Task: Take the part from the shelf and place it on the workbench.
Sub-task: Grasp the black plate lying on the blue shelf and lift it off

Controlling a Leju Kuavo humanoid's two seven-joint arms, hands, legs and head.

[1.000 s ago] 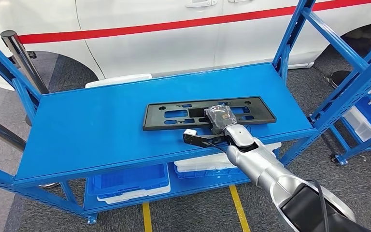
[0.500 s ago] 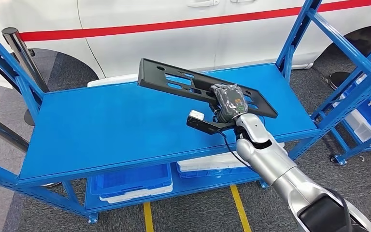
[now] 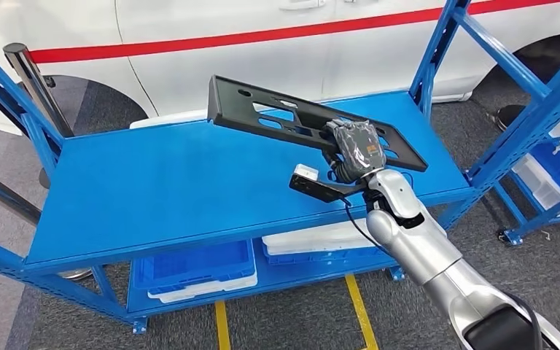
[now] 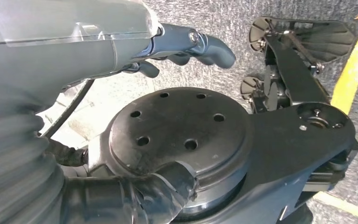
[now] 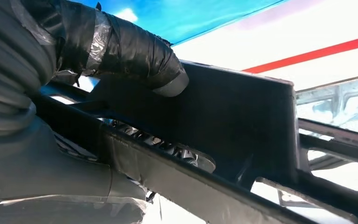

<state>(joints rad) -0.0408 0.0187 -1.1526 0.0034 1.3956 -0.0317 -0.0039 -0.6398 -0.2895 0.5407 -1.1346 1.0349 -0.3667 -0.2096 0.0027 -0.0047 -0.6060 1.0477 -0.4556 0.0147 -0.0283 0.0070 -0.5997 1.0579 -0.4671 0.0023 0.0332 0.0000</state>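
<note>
The part is a long black plastic plate (image 3: 277,117) with several cut-outs. It hangs tilted above the blue shelf top (image 3: 175,182), its left end higher than its right. My right hand (image 3: 355,149) grips it just right of its middle. In the right wrist view the thumb (image 5: 135,53) presses on the black plate (image 5: 242,116) from one side, with the dark fingers on the other side. My left hand (image 4: 186,44) hangs over the grey carpet with its fingers loosely curled and nothing in it.
The blue steel shelf stands before a white car (image 3: 277,36) with a red stripe. Blue uprights (image 3: 437,51) rise at the shelf's right, and another blue rack (image 3: 547,109) stands further right. Blue and white bins (image 3: 197,273) sit on the lower level. A shiny metal post (image 3: 33,87) stands left.
My right hand has lifted the plate off the shelf top and tilted it, left end up. In the last half second it rose and moved slightly right.
</note>
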